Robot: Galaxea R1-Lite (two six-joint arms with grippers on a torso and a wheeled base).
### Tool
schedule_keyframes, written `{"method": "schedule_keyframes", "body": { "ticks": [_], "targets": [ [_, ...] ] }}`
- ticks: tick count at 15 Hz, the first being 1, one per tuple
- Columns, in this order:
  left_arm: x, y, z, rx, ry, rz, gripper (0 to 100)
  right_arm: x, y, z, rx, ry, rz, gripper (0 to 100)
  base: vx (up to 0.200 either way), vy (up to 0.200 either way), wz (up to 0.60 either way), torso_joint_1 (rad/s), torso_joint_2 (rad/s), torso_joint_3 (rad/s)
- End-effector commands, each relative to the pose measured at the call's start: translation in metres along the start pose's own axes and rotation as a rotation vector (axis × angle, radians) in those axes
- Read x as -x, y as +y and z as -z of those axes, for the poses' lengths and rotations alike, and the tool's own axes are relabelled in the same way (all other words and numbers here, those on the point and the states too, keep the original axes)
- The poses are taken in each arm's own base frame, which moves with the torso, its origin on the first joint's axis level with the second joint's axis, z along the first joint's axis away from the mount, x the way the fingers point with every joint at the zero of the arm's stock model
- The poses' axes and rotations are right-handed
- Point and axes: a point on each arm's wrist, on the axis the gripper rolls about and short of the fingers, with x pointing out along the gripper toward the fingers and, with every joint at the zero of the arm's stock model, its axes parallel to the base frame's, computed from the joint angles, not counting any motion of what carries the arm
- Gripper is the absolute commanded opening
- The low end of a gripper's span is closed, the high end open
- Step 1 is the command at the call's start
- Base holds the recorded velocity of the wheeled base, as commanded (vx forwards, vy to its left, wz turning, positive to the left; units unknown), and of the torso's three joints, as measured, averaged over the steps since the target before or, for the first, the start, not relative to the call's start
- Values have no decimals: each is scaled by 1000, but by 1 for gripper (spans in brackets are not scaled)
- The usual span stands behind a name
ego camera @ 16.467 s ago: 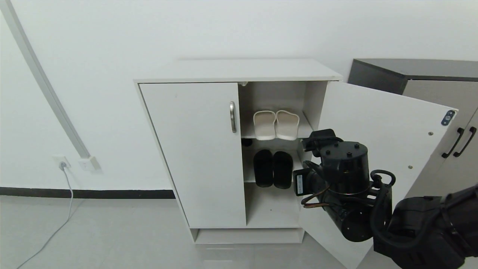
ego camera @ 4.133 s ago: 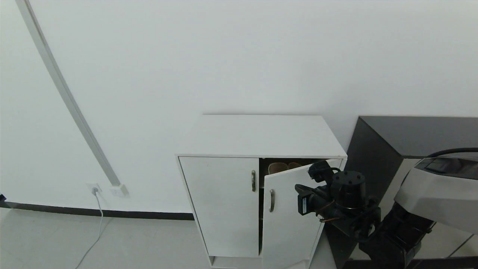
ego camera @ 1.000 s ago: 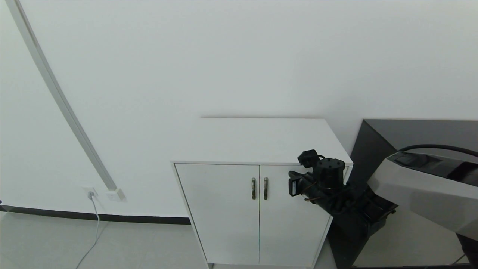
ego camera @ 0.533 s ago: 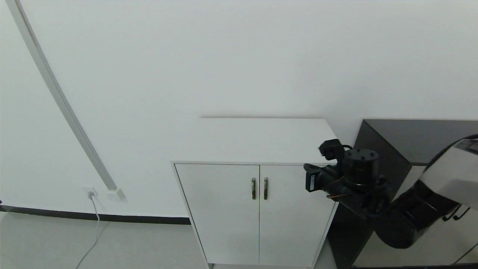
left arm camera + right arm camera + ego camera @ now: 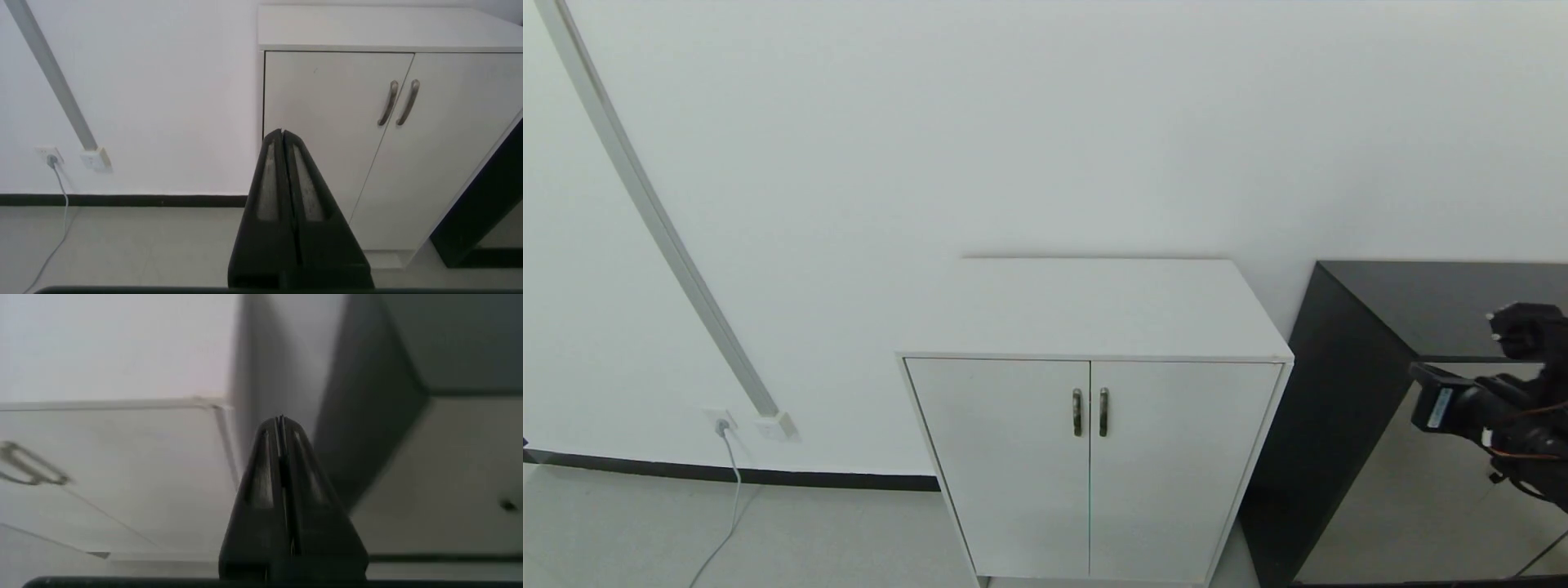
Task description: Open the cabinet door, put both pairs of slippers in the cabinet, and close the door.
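Cabinet [image 5: 1094,310] is noted against the far wall, white, with a dark cabinet [image 5: 1339,425] just beside it on the right and a wall socket [image 5: 721,425] well apart on the left. Left door [image 5: 1001,465] and right door [image 5: 1176,465] are seen flush and shut, with the handles [image 5: 1077,412] side by side at the middle seam.

Slippers are hidden behind the shut doors, so their place cannot be checked; they are judged to be stowed inside. Door-closing is judged done, and nothing of the task appears to be left.

Left hand [image 5: 283,139] is held narrow, fingers pressed together, nothing gripped, on the near side of the cabinet and apart from it. Right hand [image 5: 280,429] is likewise pressed together and empty, pointed toward the seam between the two cabinets. Right arm [image 5: 1494,400] is seen at the right edge, before the dark cabinet.

Writing: none is legible; a small pale label [image 5: 1441,406] on the right arm is too small to be read.
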Motion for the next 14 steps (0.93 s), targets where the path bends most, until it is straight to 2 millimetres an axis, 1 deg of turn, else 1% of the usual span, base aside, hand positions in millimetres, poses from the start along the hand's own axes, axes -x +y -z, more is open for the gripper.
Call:
{"method": "schedule_keyframes", "body": {
  "ticks": [1,2,4,5,7,10,14],
  "targets": [
    [0,0,0,0,1,0,0,37,-20,4,-5,-17,59,0,0,0,0,0,0,0],
    [0,0,0,0,-1,0,0,51,-22,12,-1,3,45,0,0,0,0,0,0,0],
    [0,0,0,0,-1,0,0,64,-23,20,2,17,38,0,0,0,0,0,0,0],
    [0,0,0,0,-1,0,0,78,-24,29,26,39,36,0,0,0,0,0,0,0],
    [0,0,0,0,1,0,0,93,-25,31,28,49,36,0,0,0,0,0,0,0],
    [0,0,0,-1,1,0,0,121,-26,36,33,89,8,0,0,0,0,0,0,0],
    [0,0,0,-1,-1,0,0,162,-29,54,34,150,-45,0,0,0,0,0,0,0]
  ]
}}
